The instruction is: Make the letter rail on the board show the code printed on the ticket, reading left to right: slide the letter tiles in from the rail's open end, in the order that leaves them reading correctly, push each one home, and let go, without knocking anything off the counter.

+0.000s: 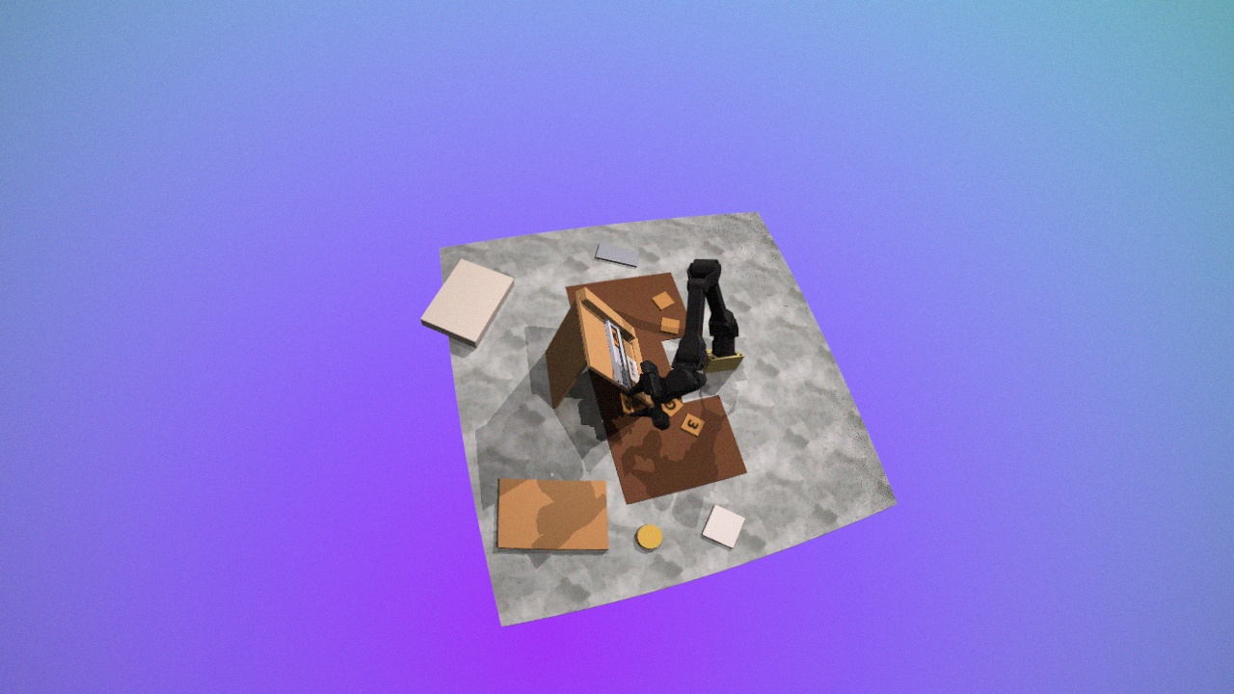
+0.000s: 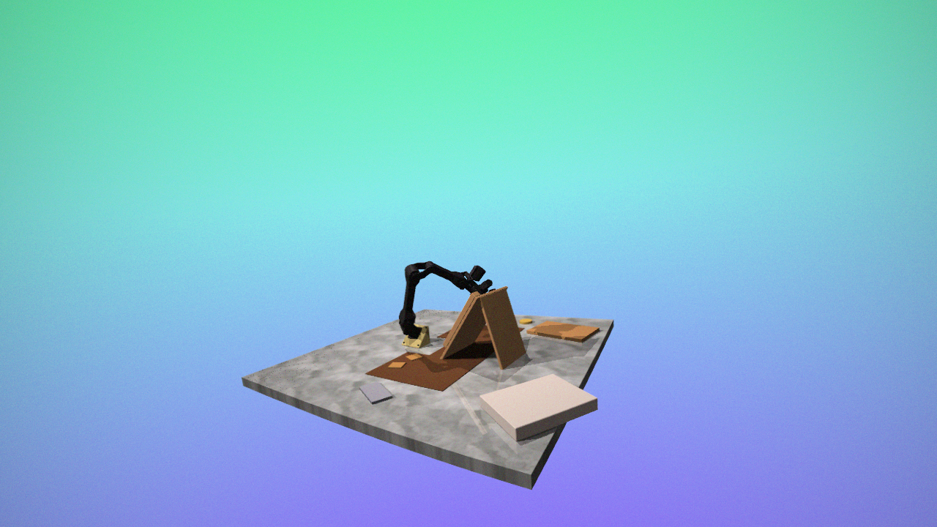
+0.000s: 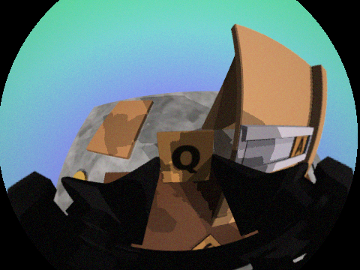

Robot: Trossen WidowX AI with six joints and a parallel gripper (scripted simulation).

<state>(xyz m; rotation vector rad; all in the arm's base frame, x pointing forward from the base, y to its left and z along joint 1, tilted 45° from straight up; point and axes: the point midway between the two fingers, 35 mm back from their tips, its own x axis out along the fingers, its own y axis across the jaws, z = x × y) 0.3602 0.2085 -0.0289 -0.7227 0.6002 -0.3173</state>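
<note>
My gripper [image 1: 632, 403] [image 3: 185, 159] is shut on the Q tile [image 3: 185, 174], an orange square held upright, just off the board's near end in the top view. The leaning wooden board [image 1: 596, 347] [image 3: 277, 88] carries a silver letter rail [image 3: 274, 131]. An A tile [image 3: 300, 145] sits towards the rail's far end in the wrist view. A tile marked 3 [image 1: 691, 423] lies on the brown mat [image 1: 690, 470], beside a partly hidden tile [image 1: 672, 405] [image 3: 208, 243]. Two more tiles, one [image 1: 662, 300] and another [image 1: 670, 325], lie beyond the arm. The ticket's code is unreadable.
A wooden slab [image 1: 551, 518] [image 2: 563, 330] [image 3: 121, 127], a yellow disc [image 1: 649, 536] and a white square [image 1: 723, 525] lie past the mat. A beige block [image 1: 469, 300] [image 2: 540, 401] overhangs the counter edge. A grey slab [image 1: 617, 254] [image 2: 375, 392] lies at the other side.
</note>
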